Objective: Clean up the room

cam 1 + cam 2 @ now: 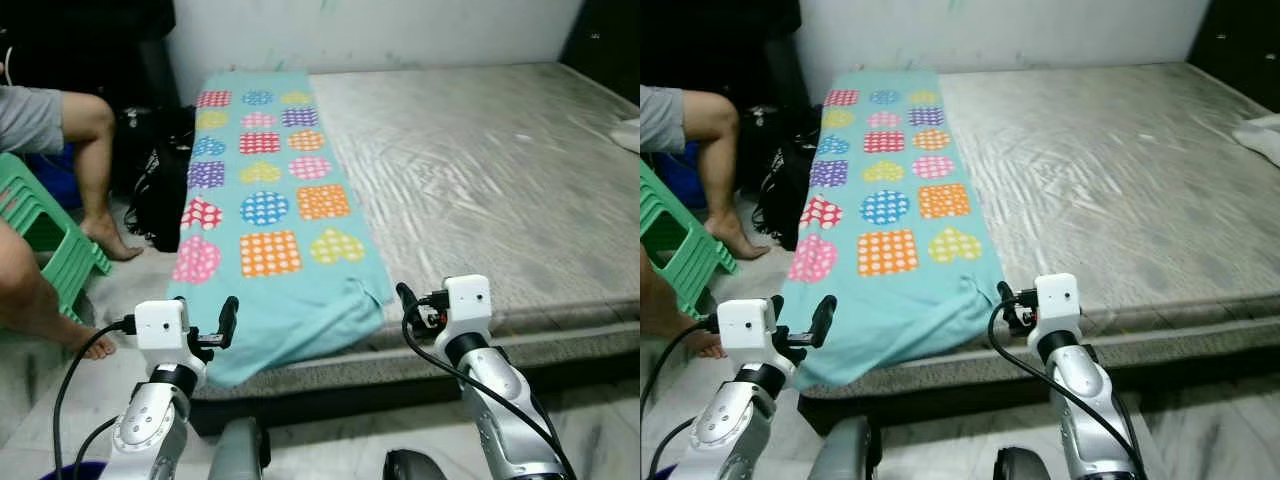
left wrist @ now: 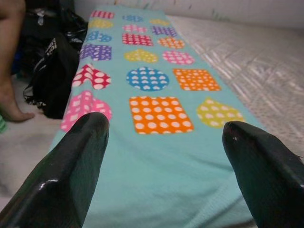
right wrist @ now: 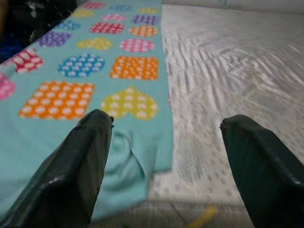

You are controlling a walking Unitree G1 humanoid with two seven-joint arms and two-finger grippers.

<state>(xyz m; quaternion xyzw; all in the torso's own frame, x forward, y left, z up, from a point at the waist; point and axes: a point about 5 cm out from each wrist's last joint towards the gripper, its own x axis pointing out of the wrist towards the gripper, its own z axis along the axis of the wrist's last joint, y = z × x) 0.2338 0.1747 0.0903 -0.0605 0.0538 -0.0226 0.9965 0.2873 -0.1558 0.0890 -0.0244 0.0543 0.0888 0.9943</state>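
- A teal blanket [image 1: 265,200] with dotted hearts, circles and squares lies in a long strip down the left side of the mattress [image 1: 480,170], from the wall end to the near edge.
- Its near end droops over the mattress's front left corner, and the cloth is rumpled and folded under at the near right corner of the strip.
- The left gripper [image 1: 222,325] hovers at that hanging end, close to the front left corner; its fingers [image 2: 71,166] are spread wide with only blanket between them, holding nothing.
- The right gripper [image 1: 405,300] sits at the front edge, just beside the blanket's rumpled corner, fingers [image 3: 80,161] likewise spread apart and empty.
- The rest of the mattress is bare grey quilting; a pale cloth [image 1: 628,133] lies at its far right edge.
- On the floor to the left, a black bag [image 1: 160,185] leans against the mattress side.
- A person's legs [image 1: 95,170] and a green stool [image 1: 50,235] are to the left of the bag.
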